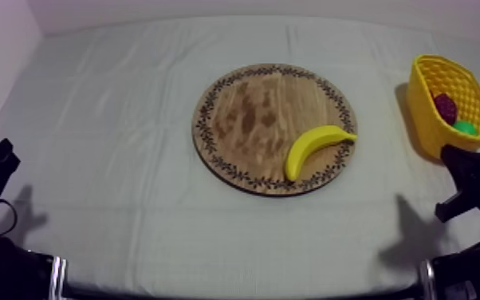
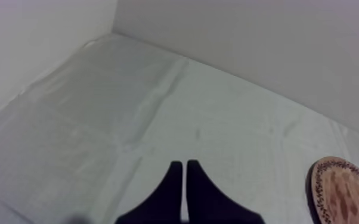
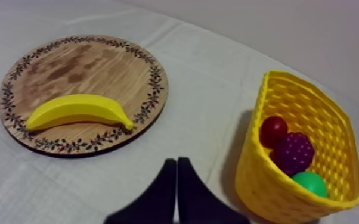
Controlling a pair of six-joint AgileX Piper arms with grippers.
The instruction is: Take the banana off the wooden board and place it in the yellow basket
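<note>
Judging the banana [image 1: 316, 148] a light, stiff, smooth plastic toy, likely slippery, I would take it across its thick middle. It lies flat on the round wooden board [image 1: 243, 120], at the side toward the yellow basket [image 1: 426, 112], which stands apart from the board. My right gripper [image 3: 176, 161] and left gripper [image 2: 185, 164] both have their fingers pressed together, holding nothing.

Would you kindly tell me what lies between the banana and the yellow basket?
Just the wooden board's rim and bare grey-white cloth, as the right wrist view shows.
</note>
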